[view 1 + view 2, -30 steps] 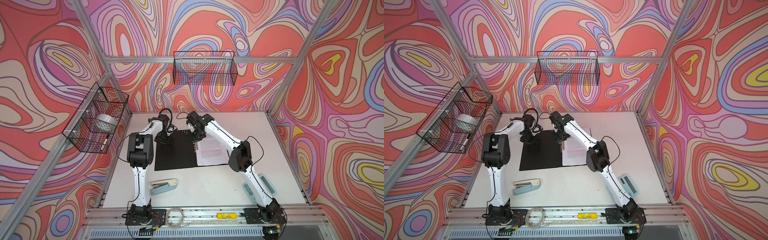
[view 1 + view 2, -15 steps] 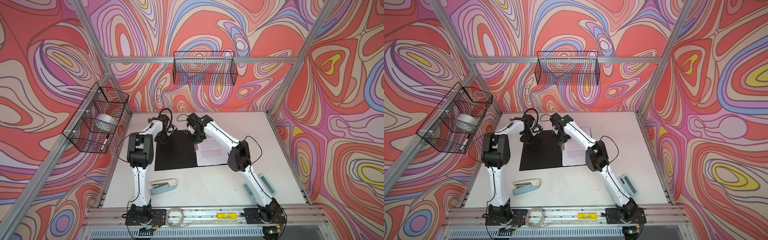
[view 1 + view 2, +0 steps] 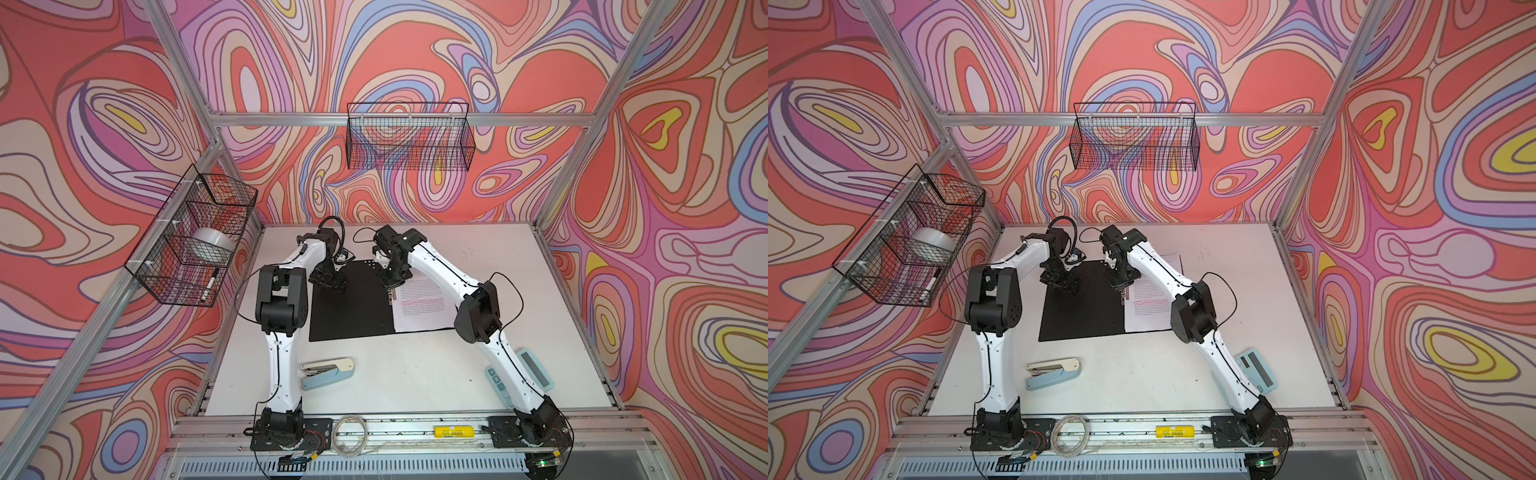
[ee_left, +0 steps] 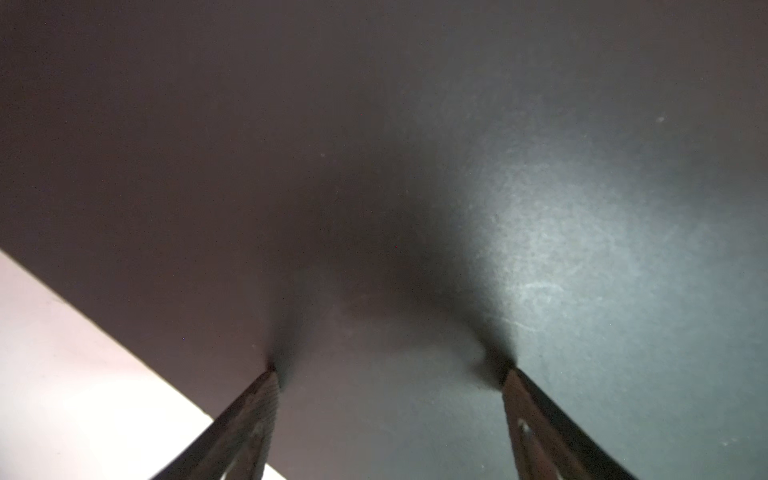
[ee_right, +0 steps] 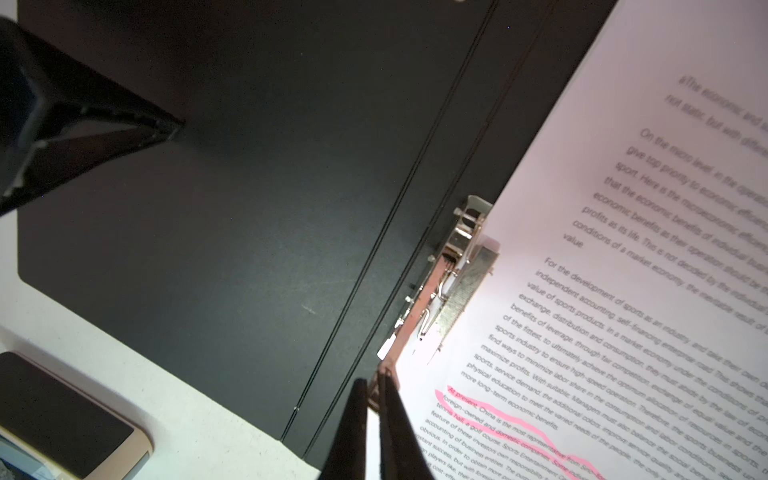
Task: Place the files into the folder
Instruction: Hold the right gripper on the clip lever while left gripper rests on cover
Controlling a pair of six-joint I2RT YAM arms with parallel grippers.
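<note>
left gripper point(image 4: 390, 374) spread, tips on open folder point(image 3: 353, 307), black flap, near far edge; right gripper point(image 5: 374, 384) closed at clip point(image 5: 465, 270) end; stapler and calculator in front; files point(image 3: 424, 307) white, pink-highlighted

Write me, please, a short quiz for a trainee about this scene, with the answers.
1. True or false: the left gripper is shut.
2. The files lie on: A) the stapler; B) the right half of the open folder; C) the calculator.
3. What colour is the highlighted line on the files?
Key: 1 false, it is open; 2 B; 3 pink.
</note>
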